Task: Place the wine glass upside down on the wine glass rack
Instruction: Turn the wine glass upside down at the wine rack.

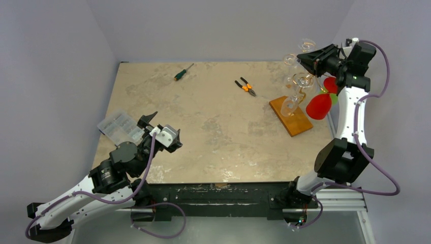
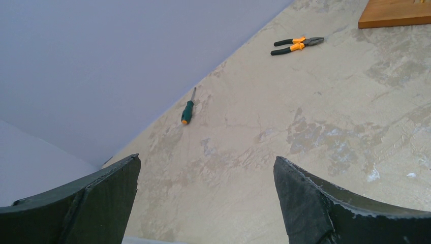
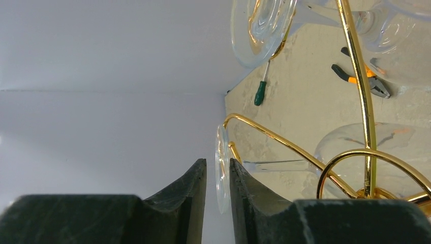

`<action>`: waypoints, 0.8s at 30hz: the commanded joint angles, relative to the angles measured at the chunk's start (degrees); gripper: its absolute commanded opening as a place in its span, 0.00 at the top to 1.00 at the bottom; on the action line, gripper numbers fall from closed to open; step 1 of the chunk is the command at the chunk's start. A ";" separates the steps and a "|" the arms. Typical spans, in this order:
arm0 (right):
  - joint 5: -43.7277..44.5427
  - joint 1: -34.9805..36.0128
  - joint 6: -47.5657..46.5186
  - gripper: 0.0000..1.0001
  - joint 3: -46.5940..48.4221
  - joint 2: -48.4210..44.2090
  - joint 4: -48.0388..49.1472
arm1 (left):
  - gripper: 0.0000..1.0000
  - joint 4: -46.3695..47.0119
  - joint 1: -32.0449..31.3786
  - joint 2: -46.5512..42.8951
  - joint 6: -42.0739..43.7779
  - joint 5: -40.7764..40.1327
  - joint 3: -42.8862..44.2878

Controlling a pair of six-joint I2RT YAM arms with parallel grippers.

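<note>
No words, numbers or signs can be read in any view. The clear box [image 1: 120, 127] on the counter [image 1: 213, 132] is too small and blurry to show any writing. The wine glass rack [image 1: 290, 118], the screwdriver [image 1: 183, 72] and the pliers [image 1: 245, 86] show only plain colors.

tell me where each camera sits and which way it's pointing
top external: above and behind, looking down on the table; left arm and right arm show.
left wrist: low over the table, facing the far wall; open left gripper frames the bottom.
right wrist: up at the wine glass rack, facing its gold wires; right gripper fingers flank a wine glass foot.
shared: both wrist views show screwdriver and pliers.
</note>
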 commanded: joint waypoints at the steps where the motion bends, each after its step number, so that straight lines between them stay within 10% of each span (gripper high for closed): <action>1: -1.22 -0.39 -0.90 0.74 2.51 -1.23 1.80 | 0.00 1.66 0.39 -0.02 -0.93 0.38 -0.30; 24: 0.43 -2.14 -7.77 0.50 7.56 -4.54 -0.74 | 0.00 2.05 0.44 -2.44 -0.92 0.18 -0.74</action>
